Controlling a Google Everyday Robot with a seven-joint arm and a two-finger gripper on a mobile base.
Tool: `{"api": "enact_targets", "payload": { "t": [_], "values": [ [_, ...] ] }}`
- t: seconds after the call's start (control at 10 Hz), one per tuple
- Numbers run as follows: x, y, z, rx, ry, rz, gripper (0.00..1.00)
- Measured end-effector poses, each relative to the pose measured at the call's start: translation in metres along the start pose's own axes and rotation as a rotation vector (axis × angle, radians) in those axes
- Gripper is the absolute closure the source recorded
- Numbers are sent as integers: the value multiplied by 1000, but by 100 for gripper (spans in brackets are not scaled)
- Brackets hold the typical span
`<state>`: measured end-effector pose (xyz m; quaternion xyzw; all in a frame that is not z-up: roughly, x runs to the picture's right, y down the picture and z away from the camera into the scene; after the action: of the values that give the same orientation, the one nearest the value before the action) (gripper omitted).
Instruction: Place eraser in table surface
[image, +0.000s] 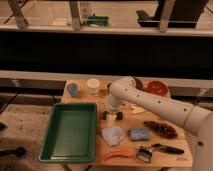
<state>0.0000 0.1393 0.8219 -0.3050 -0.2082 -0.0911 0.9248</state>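
Claw (112, 117): white-armed, pointing down over mid-counter, just right of the green plastic tray (74, 106); open.
Eraser: small near-black rectangular eraser (111, 121), at the claw tip, low against the light tan wooden counter (125, 125).
Nearby: blue rectangular sponge (139, 133), apart.

Dim, warm light from overhead, brightest on the light tan rectangular wooden tabletop (125, 146) and the white robot arm (150, 100). The gripper (112, 117), over the table's middle by the green plastic tray's (70, 150) far right corner, sits shaded underneath. Behind the far edge, a wide band is near black.
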Motion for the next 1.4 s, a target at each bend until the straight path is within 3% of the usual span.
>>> {"api": "enact_targets", "payload": {
  "t": [0.2,0.8,1.4],
  "values": [
    [15,-13,4,-14,-3,22,20],
    [59,-13,10,-16,-9,61,20],
    [69,-16,16,-31,-9,55,20]
  ]
}}
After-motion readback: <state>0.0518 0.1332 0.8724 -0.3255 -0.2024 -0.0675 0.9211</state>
